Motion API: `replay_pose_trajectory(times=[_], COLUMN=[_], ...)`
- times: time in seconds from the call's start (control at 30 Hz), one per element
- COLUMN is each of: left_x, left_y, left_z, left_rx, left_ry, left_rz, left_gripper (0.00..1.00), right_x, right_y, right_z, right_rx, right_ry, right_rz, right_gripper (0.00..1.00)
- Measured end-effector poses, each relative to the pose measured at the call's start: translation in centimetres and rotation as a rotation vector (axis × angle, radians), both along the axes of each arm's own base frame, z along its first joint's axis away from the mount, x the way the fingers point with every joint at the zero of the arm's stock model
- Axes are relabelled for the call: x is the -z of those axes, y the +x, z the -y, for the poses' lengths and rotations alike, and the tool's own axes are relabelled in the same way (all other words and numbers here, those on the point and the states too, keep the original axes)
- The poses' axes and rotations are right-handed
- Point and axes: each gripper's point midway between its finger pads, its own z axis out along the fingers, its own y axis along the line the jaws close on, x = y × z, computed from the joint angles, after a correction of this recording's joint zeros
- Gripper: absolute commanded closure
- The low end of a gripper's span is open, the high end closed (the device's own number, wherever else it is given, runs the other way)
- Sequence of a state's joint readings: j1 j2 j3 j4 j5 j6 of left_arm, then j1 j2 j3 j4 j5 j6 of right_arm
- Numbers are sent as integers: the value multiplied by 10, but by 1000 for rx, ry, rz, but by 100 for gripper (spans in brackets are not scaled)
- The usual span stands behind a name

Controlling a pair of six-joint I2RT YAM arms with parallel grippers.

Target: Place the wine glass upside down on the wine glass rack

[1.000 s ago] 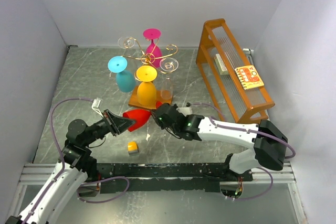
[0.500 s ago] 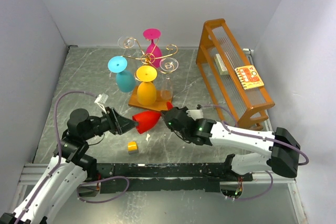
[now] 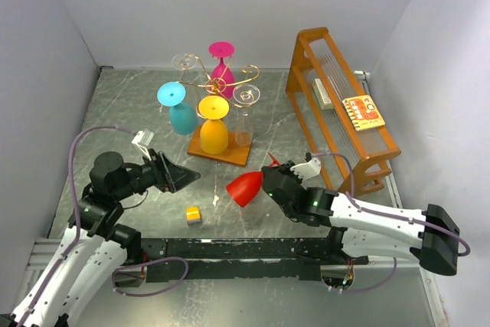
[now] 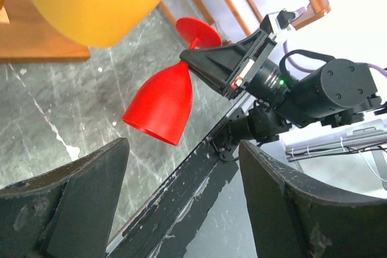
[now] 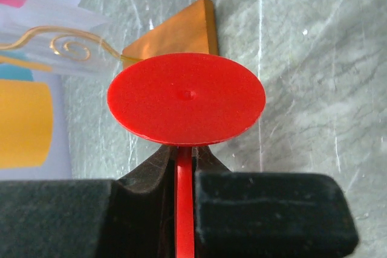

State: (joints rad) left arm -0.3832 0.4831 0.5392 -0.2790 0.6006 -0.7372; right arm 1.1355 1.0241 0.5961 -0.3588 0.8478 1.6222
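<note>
The red wine glass (image 3: 245, 188) hangs tilted over the table, bowl pointing down-left, in front of the wine glass rack (image 3: 220, 82), a gold wire tree on a wooden base (image 3: 232, 154). My right gripper (image 3: 269, 177) is shut on its stem (image 5: 184, 203), just behind the round foot (image 5: 186, 98). My left gripper (image 3: 188, 178) is open and empty, well left of the glass. In the left wrist view the red glass (image 4: 160, 104) floats beyond the left gripper (image 4: 184, 149), apart from both fingers.
Yellow (image 3: 213, 125), cyan (image 3: 178, 109), magenta (image 3: 222, 67) and clear (image 3: 245, 112) glasses hang upside down on the rack. A tall orange slatted frame (image 3: 337, 105) stands at the right. A small yellow cube (image 3: 194, 215) lies near the front rail (image 3: 245, 249).
My left gripper opened and released the red glass's bowl. The right gripper, still gripping the stem, carried the glass right and nearer the front.
</note>
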Motion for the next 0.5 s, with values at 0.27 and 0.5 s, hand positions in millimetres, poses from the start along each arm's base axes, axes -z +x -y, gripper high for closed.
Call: replay_pose_trajectory(times=[0.27,0.5], left_x=[-34,-52], left_y=[3,7], left_z=[-1,4], left_rx=[-36,-45], left_ry=[-53,-135], left_rz=[30,-35], left_gripper=[16,18], right_x=[-27,-62], right_y=[-1,-7], right_z=[-2,-23], right_rx=[-238,-461], right_ry=[-154,-276], right_rz=[249,470], right_gripper=[100,100])
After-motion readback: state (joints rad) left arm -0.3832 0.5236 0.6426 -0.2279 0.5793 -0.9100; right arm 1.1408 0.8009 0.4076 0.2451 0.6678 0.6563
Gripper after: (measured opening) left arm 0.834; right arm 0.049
